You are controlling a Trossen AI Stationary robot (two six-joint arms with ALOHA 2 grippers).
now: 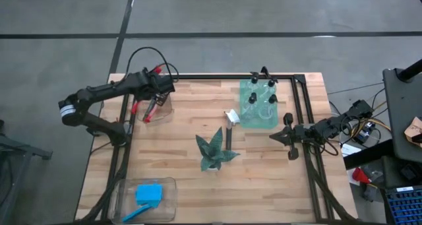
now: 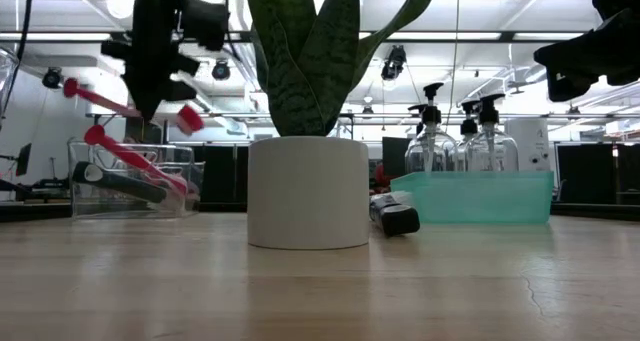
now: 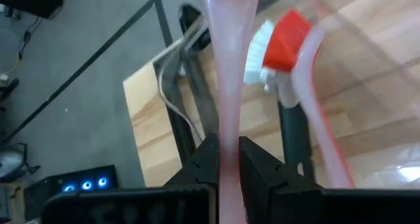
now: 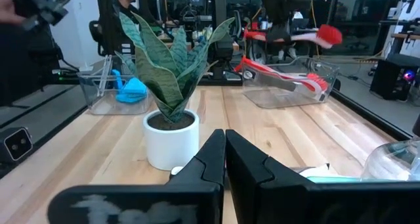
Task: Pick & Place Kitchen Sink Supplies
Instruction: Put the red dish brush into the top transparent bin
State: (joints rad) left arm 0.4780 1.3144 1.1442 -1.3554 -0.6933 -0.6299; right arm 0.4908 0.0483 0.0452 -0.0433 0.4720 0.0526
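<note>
My left gripper [image 1: 153, 93] hangs over a clear bin [image 1: 157, 113] at the table's far left, shut on a dish brush [image 2: 130, 106] with a pale handle and a red head [image 2: 190, 119]. More red brushes [image 2: 135, 161] lie in that bin. Another brush [image 1: 229, 127], dark-handled and white-headed, lies flat on the table beside the green plant [image 1: 214, 151]. Black-capped bottles [image 1: 262, 96] stand in a teal tray [image 1: 258, 116]. A blue dustpan-like tool lies in a clear bin [image 1: 146, 198] at the near left. My right gripper [image 1: 273, 138] waits shut at the table's right. My left gripper pinches the brush's pale handle [image 3: 227, 129] between its two fingers, about midway along it. The fingers [image 3: 207, 159] slant down from above and lie across the handle. The brush is lifted clear above the bin, tilted, its red head the lower end.
The white-potted plant [image 2: 307, 191] stands mid-table between the bins and the tray. A black frame rail [image 1: 300, 113] runs along the table's far and right sides. Bare wood lies along the near right [image 1: 277, 192].
</note>
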